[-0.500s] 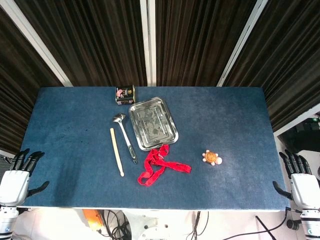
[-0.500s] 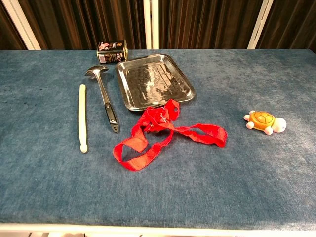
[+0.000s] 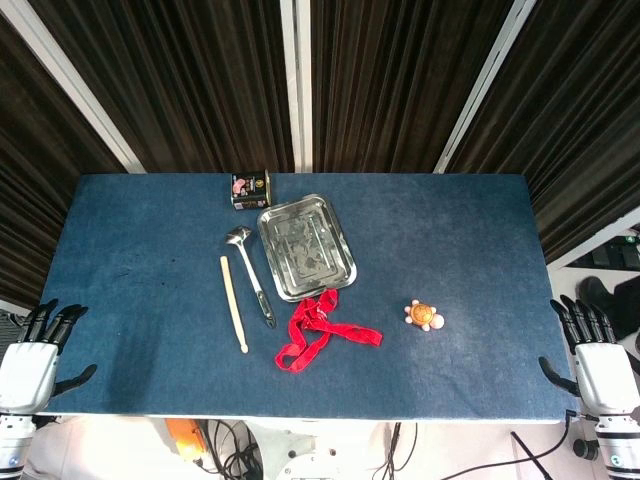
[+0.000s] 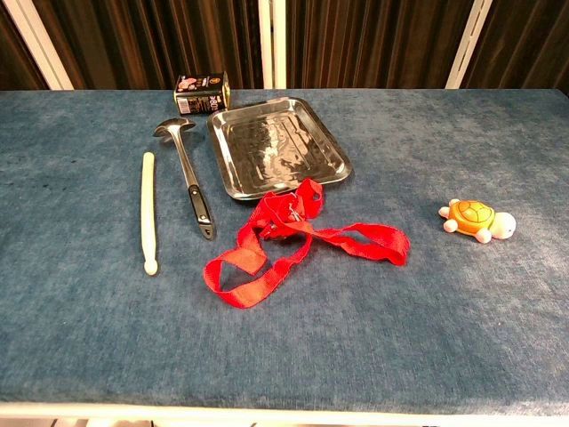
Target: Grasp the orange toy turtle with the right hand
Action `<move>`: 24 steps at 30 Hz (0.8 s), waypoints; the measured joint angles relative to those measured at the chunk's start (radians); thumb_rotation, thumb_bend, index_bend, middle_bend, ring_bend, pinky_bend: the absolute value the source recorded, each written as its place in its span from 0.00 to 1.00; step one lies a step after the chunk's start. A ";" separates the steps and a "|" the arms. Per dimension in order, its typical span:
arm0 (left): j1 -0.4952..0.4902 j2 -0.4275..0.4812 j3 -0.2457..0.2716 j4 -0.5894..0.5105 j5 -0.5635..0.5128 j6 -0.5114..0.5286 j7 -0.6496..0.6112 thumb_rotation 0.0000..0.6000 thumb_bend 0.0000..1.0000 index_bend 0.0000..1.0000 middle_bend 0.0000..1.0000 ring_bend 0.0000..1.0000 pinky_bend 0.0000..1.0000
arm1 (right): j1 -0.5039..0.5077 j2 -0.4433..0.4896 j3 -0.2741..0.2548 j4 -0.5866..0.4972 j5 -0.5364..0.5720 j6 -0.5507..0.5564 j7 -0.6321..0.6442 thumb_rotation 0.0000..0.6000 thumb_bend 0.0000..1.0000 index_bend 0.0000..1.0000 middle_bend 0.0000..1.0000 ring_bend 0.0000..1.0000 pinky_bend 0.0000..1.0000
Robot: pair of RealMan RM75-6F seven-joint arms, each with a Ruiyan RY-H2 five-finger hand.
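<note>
The orange toy turtle (image 3: 424,315) sits alone on the blue tabletop (image 3: 470,230), on the robot's right half, a little nearer the front edge than the middle. In the chest view the turtle (image 4: 477,220) lies with its pale head toward the right and its shell toward the centre, so its long axis runs roughly across the tabletop, slightly slanted.

The right hand (image 3: 592,358) waits off the near right corner of the tabletop, fingers spread and pointing away from the robot, holding nothing. The turtle lies to that hand's left and somewhat farther from the robot, well apart from it, with only bare cloth between. The left hand (image 3: 32,358) hangs off the opposite near corner, also spread and empty, and is much farther from the turtle. So the right hand is plainly the nearer one, and the reach should be inward and forward across the corner.

The closest neighbour is the red strap (image 3: 318,333), whose loose end trails toward the turtle but stops clearly short of it. The metal tray (image 3: 305,247), ladle (image 3: 252,273), pale stick (image 3: 234,303) and small tin (image 3: 250,188) all lie farther left, out of the way.

The turtle looks small and rounded; how high it stands is hard to judge from these views, so fingers closing across its short width seem the safest approach.
</note>
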 measured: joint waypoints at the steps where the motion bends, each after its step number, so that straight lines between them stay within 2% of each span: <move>1: 0.000 0.001 0.000 -0.001 -0.001 0.000 -0.001 1.00 0.13 0.15 0.14 0.00 0.09 | 0.004 -0.001 0.002 -0.002 -0.002 -0.002 -0.008 1.00 0.21 0.00 0.11 0.00 0.00; 7: -0.008 -0.003 -0.001 0.002 0.001 -0.011 -0.012 1.00 0.13 0.15 0.14 0.00 0.09 | 0.076 -0.003 0.023 -0.041 -0.010 -0.086 -0.081 1.00 0.21 0.00 0.13 0.00 0.00; 15: -0.014 -0.007 -0.002 0.012 0.002 -0.019 -0.017 1.00 0.13 0.15 0.14 0.00 0.09 | 0.228 -0.048 0.066 -0.143 0.014 -0.288 -0.266 1.00 0.21 0.05 0.18 0.00 0.00; 19: -0.010 -0.003 -0.002 0.020 -0.009 -0.020 -0.033 1.00 0.13 0.15 0.14 0.00 0.09 | 0.285 -0.098 0.082 -0.158 0.067 -0.375 -0.379 1.00 0.21 0.07 0.19 0.01 0.00; 24: -0.007 -0.007 -0.001 0.039 -0.021 -0.030 -0.052 1.00 0.13 0.15 0.14 0.00 0.09 | 0.345 -0.174 0.099 -0.155 0.199 -0.472 -0.539 1.00 0.21 0.07 0.18 0.02 0.00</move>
